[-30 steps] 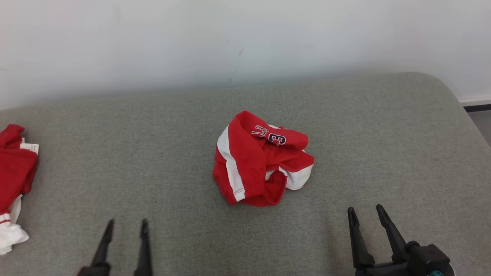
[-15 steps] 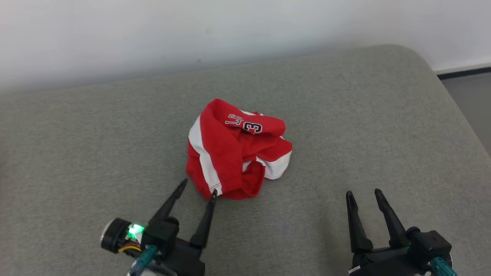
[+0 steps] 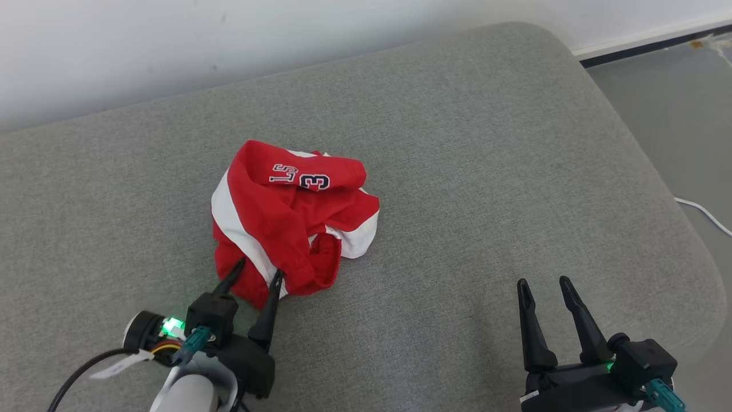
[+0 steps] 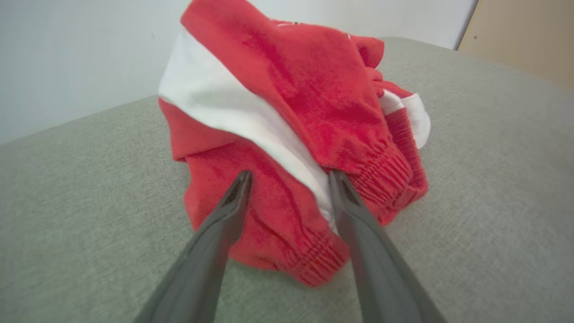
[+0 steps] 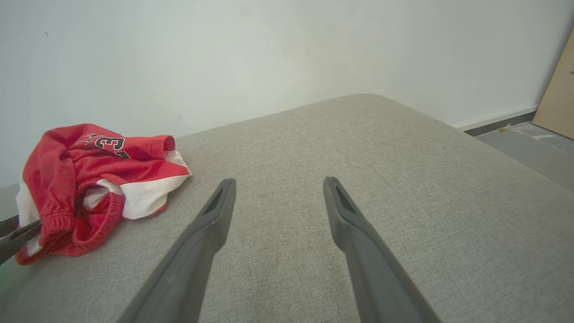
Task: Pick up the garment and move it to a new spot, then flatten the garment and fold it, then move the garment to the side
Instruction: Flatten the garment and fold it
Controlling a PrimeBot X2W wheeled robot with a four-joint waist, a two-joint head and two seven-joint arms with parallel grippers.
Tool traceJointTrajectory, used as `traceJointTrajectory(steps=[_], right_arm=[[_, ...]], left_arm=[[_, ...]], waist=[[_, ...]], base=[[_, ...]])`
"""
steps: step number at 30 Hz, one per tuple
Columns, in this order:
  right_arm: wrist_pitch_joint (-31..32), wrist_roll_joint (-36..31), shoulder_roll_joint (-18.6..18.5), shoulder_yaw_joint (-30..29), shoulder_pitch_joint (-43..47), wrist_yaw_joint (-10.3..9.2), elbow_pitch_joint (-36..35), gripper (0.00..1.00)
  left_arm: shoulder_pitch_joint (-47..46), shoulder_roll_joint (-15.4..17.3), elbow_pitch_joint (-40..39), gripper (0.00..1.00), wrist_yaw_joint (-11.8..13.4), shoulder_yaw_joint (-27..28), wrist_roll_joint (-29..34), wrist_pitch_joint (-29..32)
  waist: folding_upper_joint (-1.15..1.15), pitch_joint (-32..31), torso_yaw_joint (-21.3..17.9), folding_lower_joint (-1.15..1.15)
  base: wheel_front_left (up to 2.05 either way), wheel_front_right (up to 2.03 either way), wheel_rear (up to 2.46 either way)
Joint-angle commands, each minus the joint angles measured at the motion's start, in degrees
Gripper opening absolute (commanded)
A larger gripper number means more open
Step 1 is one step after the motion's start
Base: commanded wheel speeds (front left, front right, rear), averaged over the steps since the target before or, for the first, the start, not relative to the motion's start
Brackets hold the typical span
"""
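Note:
The garment is a crumpled red piece with white stripes and a printed number 3, heaped on the grey cushion. My left gripper is open at the heap's near edge, one finger on each side of a red fold with a white stripe. The left wrist view has that fold of the garment between the spread fingers, gripper midpoint. Well right of the heap, my right gripper hovers open over bare cushion. From the right wrist, the garment sits at far left, the gripper holding nothing.
A white wall backs the cushion. The cushion's rounded right edge drops to a grey floor with a white cable. A beige board leans at the far right. Bare cushion lies right of the garment.
The camera has turned, shifting the scene left and up. My left gripper moved forward from beside the heap's near edge and now straddles a fold. The right gripper stays put.

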Motion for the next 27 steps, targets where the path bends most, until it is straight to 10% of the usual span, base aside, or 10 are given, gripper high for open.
traceJointTrajectory(steps=[1, 27], right_arm=[[-0.17, 0.41, -0.04, -0.12, -0.34, 0.2, -0.26, 1.0], [-0.16, -1.6, -0.03, -0.22, 3.28, 0.2, 0.46, 1.0]], left_arm=[[-1.13, -0.45, 0.11, 0.0, 0.1, -0.5, -0.93, -0.08], [16.88, -1.99, -17.46, 0.0, 0.16, 7.95, -8.2, -0.08]], waist=[[-0.01, 0.26, -0.42, -0.01], [-0.01, -6.0, 15.7, -0.01]], base=[[0.0, 0.0, 0.0], [0.0, 0.0, 0.0]])
